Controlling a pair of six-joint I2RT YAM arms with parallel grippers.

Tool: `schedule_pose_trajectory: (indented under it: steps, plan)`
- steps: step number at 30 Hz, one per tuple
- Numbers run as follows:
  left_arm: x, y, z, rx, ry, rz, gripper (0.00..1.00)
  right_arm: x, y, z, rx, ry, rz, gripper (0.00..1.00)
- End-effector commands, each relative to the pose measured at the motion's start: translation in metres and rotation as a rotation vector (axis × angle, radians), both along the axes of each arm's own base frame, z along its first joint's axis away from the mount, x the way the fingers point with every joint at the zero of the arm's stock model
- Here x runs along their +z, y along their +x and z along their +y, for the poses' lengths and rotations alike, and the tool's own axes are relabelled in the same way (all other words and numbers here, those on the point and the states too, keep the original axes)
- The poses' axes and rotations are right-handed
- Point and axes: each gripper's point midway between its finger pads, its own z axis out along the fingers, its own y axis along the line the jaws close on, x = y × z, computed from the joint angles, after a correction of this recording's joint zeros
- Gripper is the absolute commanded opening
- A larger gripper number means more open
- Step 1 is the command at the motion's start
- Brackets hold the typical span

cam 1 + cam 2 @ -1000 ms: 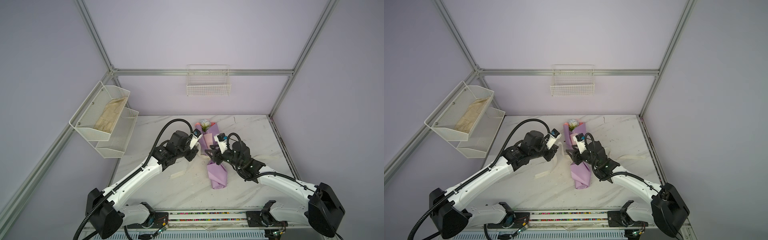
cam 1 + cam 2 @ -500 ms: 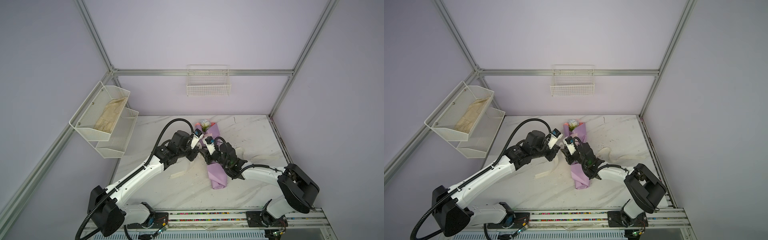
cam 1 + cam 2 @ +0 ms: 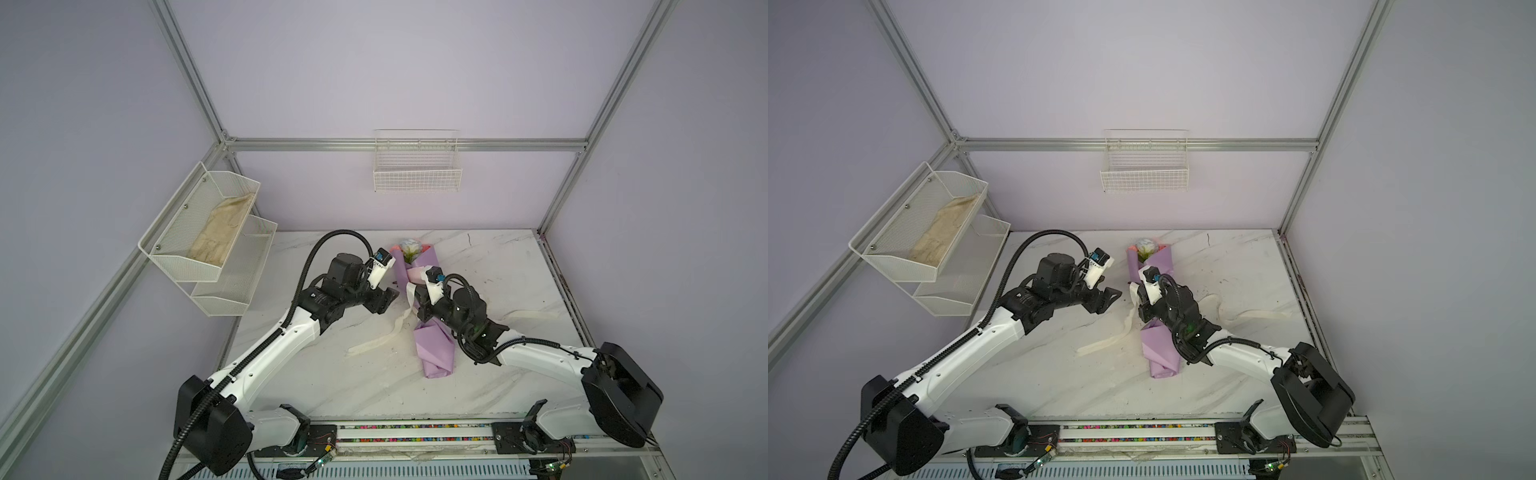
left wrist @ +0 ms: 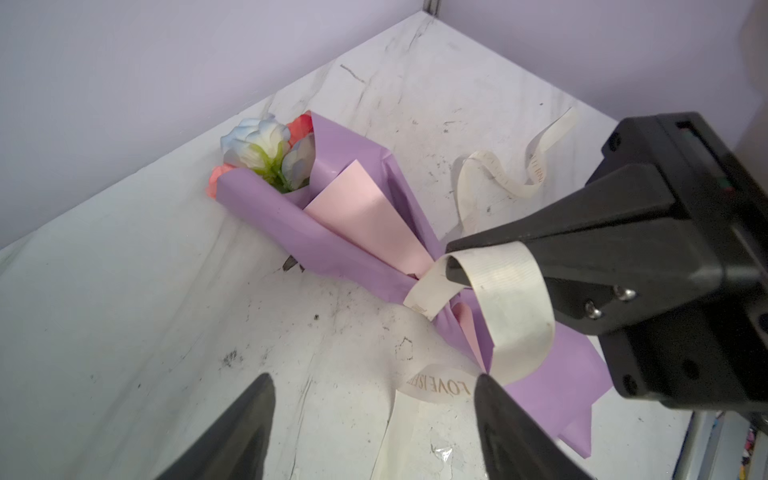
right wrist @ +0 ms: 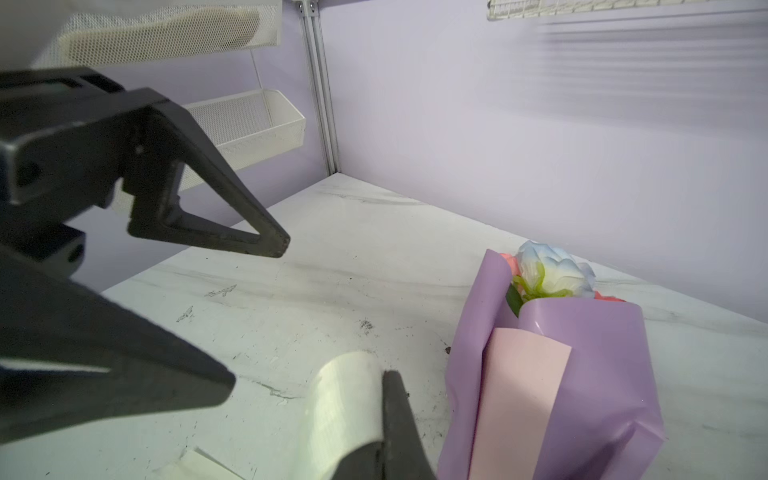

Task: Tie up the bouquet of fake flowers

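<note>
The lilac-wrapped bouquet of fake flowers (image 3: 434,347) lies mid-desk on the white marble desk (image 3: 332,374), blooms toward its back edge. The right gripper (image 4: 451,253) has its jaws pinched on the cream printed ribbon (image 4: 507,299) looped around the bouquet's waist. The left gripper (image 4: 374,378) holds its jaws wide apart beside it.

My left pincer (image 4: 372,378) and right pincer (image 4: 453,257) are matt black plastic; ribbon (image 4: 511,299) ribbed cloth; bouquet wrap (image 4: 270,208) smooth satiny paper; counter (image 4: 124,291) scuffed marble-look.

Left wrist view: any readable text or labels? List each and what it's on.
"LOVE IS": gold print on the cream fabric ribbon; the letters after it are too blurred to read.
Print on the ribbon's far tail: too small to read.
Lilac-and-pink paper wrap: no text.
</note>
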Motion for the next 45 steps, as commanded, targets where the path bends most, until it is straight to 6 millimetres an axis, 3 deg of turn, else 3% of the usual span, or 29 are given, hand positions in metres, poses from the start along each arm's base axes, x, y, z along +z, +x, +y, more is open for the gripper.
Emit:
schedule_pose_trajectory:
  steps: [1,6,10,16,22,28,31,38,43,45]
  plan:
    - [0.022,-0.020,-0.032,-0.241,-0.163,-0.044,0.78,-0.008,0.002,-0.005,-0.023,-0.062,0.002,0.00]
    - [0.023,-0.029,-0.060,-0.410,-0.271,0.040,0.77,-0.007,0.002,-0.002,-0.007,-0.067,0.030,0.00]
    - [0.002,-0.020,-0.073,-0.424,-0.301,0.184,0.71,-0.008,0.005,-0.002,-0.014,-0.070,0.040,0.00]
    - [-0.001,-0.013,-0.079,-0.409,-0.336,0.240,0.56,-0.009,0.006,0.000,-0.002,-0.083,0.038,0.00]
    - [0.016,-0.016,-0.079,-0.424,-0.379,0.200,0.55,-0.015,0.008,-0.002,-0.021,-0.107,0.040,0.00]
    - [0.017,-0.014,-0.077,-0.403,-0.411,0.180,0.52,-0.014,0.005,0.002,0.017,-0.115,0.034,0.00]
    - [0.019,-0.011,-0.078,-0.399,-0.426,0.175,0.42,-0.015,0.002,0.003,0.035,-0.127,0.027,0.00]
    - [0.013,-0.011,-0.072,-0.387,-0.401,0.213,0.02,-0.016,0.000,0.000,0.035,-0.147,0.029,0.00]
    - [0.010,-0.023,-0.054,-0.378,-0.374,0.242,0.00,-0.034,-0.010,-0.002,0.063,-0.157,0.070,0.23]
    - [0.012,-0.029,-0.049,-0.391,-0.371,0.232,0.00,-0.046,-0.013,-0.001,0.085,-0.182,0.081,0.28]
